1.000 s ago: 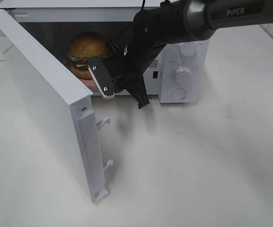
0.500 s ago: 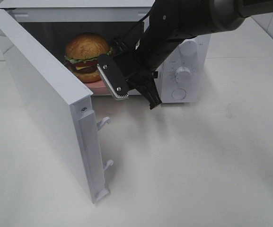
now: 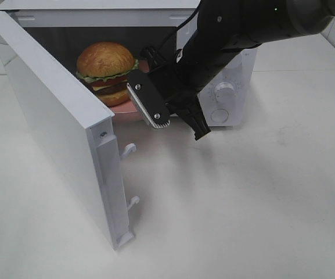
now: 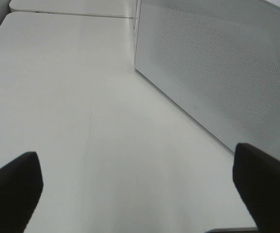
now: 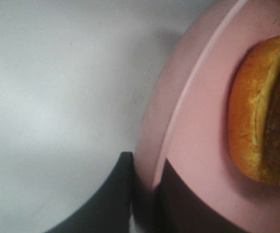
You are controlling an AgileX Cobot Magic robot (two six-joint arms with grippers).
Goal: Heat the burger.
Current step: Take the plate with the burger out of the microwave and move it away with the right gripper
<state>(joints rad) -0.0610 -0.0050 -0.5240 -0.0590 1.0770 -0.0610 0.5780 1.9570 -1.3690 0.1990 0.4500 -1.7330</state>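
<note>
In the exterior high view a white microwave (image 3: 225, 87) stands at the top of the frame on a white tabletop (image 3: 242, 203), its door (image 3: 57, 128) swung wide toward the lower left. The burger (image 3: 106, 72) sits inside the cavity, upper left of centre, on a pink plate (image 3: 126, 113) whose front edge reaches the cavity opening. The right arm (image 3: 242, 29) comes in from the upper right, and the right gripper (image 3: 179, 125) sits in front of the opening, just right of the burger, at the plate's near edge; one grey ridged finger (image 3: 150, 104) faces the camera. In the left wrist view the left gripper (image 4: 140, 179) hangs over bare tabletop with its two dark fingers (image 4: 11, 187) spread wide at the lower corners, nothing between them; the microwave's perforated white side fills the upper right. In the right wrist view the plate's rim runs from the top right down to the bottom centre, where the dark fingers (image 5: 110, 199) are pressed onto it from both sides, pinching the plate. The burger's lower bun, patty and a bit of yellow cheese lie on the plate at the right edge of the frame.
</note>
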